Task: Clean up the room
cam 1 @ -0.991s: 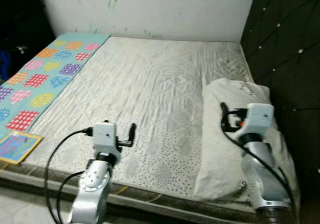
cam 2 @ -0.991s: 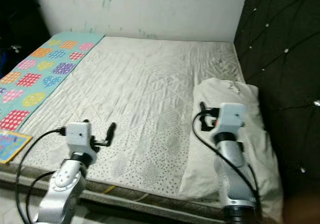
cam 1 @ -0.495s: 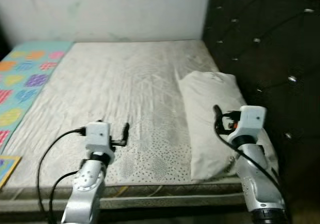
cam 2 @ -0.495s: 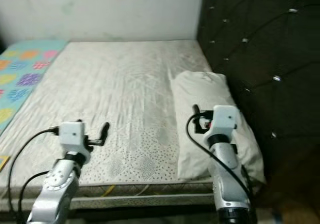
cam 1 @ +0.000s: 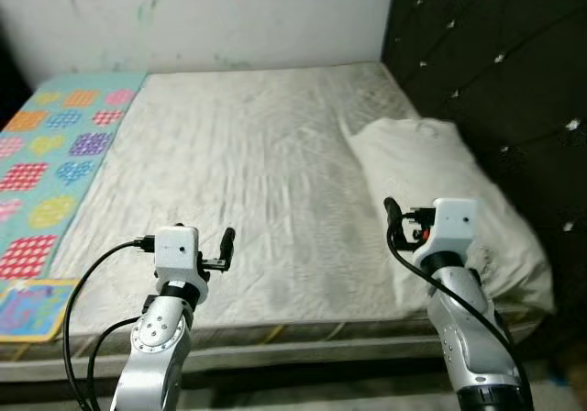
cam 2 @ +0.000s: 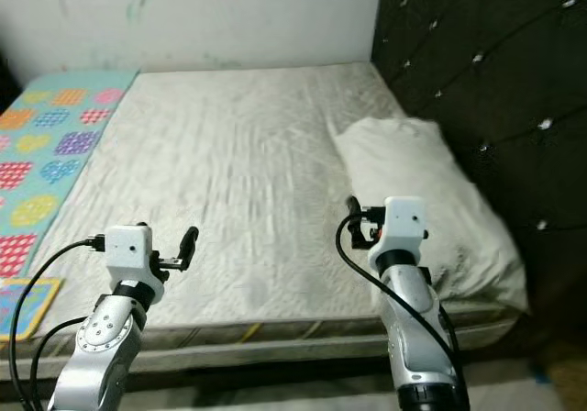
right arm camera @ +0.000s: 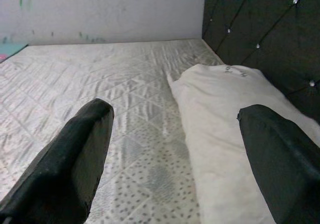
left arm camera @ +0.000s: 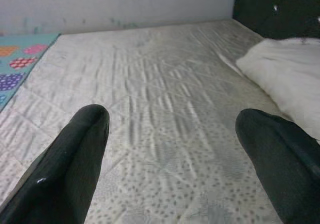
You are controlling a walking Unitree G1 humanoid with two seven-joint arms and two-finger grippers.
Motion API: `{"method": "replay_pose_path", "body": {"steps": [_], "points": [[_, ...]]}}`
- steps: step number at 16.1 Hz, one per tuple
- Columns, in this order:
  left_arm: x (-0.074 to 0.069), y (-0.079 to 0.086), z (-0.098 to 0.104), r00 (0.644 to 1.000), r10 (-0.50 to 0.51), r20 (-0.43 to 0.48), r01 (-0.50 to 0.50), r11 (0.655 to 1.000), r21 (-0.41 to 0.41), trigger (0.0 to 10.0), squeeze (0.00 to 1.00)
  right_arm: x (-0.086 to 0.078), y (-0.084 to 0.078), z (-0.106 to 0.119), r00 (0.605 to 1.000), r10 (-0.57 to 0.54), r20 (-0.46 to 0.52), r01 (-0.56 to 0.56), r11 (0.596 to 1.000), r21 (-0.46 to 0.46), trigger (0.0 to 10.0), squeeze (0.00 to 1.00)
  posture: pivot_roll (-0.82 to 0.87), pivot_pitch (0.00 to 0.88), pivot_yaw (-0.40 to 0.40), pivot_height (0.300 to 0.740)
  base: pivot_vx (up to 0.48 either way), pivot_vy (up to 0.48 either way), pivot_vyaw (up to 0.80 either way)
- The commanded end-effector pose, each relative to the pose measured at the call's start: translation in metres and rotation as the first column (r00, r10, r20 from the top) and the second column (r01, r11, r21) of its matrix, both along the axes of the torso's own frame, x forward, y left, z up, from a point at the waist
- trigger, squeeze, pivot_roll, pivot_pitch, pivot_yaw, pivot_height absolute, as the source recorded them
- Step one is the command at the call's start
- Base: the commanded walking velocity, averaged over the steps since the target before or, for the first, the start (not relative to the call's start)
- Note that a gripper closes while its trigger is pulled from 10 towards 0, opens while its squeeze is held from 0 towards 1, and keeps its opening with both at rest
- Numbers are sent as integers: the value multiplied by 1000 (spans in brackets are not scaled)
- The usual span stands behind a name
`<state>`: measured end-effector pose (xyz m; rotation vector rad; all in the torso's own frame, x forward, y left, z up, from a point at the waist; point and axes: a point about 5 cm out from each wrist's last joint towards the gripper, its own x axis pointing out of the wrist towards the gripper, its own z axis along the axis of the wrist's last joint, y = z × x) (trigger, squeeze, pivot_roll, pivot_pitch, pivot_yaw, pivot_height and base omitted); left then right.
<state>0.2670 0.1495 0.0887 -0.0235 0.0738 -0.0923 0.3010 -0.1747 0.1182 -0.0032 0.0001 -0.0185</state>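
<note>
Left eye view: bare mattress [cam 1: 248,172] looks tidy, w/ the white pillow [cam 1: 440,191] lying askew by the dark headboard [cam 1: 495,72] and a patterned mat [cam 1: 55,154] on the robot's left, so I'd judge straightening is left to do. Left gripper [cam 1: 225,246] and right gripper [cam 1: 393,218] hover over the near edge, fingers spread wide, nothing held. Floor is mostly cut off, can't tell what's down there.
</note>
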Motion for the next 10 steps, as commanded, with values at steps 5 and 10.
{"method": "replay_pose_path", "body": {"steps": [5, 10], "points": [[1, -6, 4, 999, -31, 9, 31, 999, -13, 10000, 0, -3, -6, -3, 1000, -13, -15, 13, 1000, -8, 10000, 0, -150, 65, 60, 740, 0, 471, 0], [-3, -13, 12, 992, -105, 68, 109, 992, -57, 10000, 0, -2, -6, -3, 1000, -5, -18, 4, 1000, -12, 10000, 0, -153, 65, 55, 740, 0, 0, 0]]}}
